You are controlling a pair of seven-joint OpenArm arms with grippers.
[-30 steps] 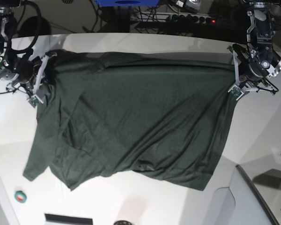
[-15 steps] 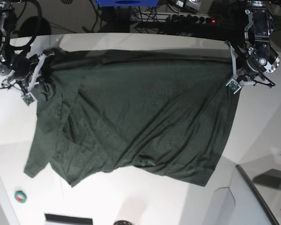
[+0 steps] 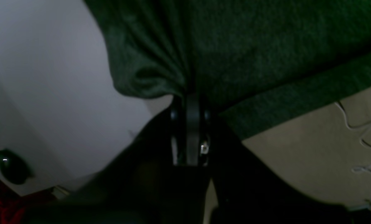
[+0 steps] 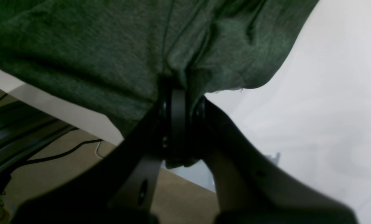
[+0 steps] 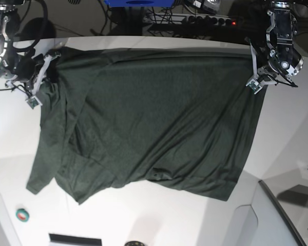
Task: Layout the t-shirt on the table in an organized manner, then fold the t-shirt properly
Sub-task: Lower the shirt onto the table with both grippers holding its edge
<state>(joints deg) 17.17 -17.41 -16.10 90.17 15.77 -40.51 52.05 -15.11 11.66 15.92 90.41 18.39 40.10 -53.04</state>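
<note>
1. The table (image 5: 143,220) is covered across its middle and far part by the shirt (image 5: 149,128), creased and bunched near the left edge.
2. The shirt's far corners are clamped: one by the left gripper (image 5: 254,72), one by the right gripper (image 5: 41,72), both jaws clenched on cloth.
3. Risk: the far hem is held just short of the far edge; uneven pulling could skew it or slip the cloth free.

The base view is evenly lit from above and fairly sharp, with soft glare on the glossy table (image 5: 143,215) and a dark background beyond its far edge. Both wrist views are dim and blurred; the left one is murkier, the t-shirt (image 3: 250,46) nearly black, the near gripper parts out of focus in silhouette.
</note>
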